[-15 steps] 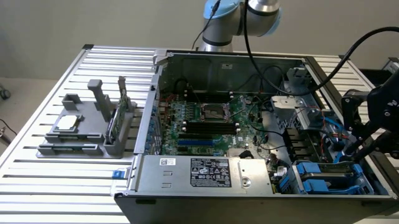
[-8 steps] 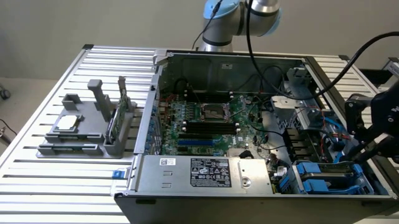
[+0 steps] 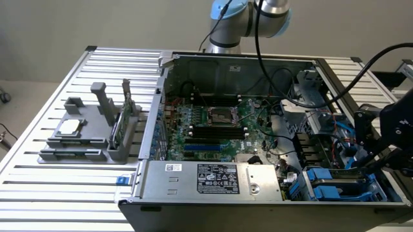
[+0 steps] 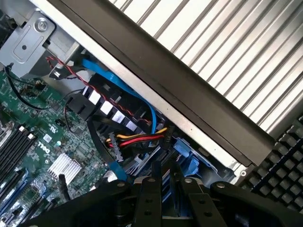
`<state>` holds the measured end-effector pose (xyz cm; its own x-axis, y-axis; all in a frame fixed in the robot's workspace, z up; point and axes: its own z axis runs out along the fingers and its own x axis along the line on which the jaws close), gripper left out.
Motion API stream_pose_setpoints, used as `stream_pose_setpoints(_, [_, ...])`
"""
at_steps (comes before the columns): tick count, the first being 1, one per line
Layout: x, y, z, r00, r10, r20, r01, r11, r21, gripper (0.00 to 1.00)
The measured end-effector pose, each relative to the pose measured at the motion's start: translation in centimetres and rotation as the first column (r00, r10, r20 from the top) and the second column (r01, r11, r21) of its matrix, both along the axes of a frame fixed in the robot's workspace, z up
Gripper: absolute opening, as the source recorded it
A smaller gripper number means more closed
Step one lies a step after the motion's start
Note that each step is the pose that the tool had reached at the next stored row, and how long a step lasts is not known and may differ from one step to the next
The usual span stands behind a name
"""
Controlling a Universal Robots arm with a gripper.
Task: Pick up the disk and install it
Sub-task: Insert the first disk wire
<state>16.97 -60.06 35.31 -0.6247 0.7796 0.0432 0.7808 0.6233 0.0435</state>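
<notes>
Wrist view — hand (image 4: 168, 183), mostly cut off, above the blue-framed disk (image 4: 188, 161) in the case (image 4: 199, 97) — grip: cannot tell.

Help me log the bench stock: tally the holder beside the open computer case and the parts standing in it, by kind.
Grey parts holder: 1
Square silver chip: 1
Green circuit card: 1
Green memory stick: 2
Total: 5
</notes>
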Motion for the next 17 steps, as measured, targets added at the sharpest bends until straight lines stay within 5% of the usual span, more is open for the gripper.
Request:
stream_pose_setpoints(5, [0.08, -0.02, -0.46, 0.9993, -0.038, -0.0003, 0.038, 0.9992, 0.0130, 0.22])
stream_pose_setpoints(13, [0.33, -0.08, -0.60, 0.9978, -0.066, -0.0010, 0.066, 0.9974, 0.0263, 0.22])
stream_pose_setpoints(17, [0.41, -0.13, -0.60, 0.9974, -0.072, -0.0022, 0.072, 0.9966, 0.0406, 0.22])
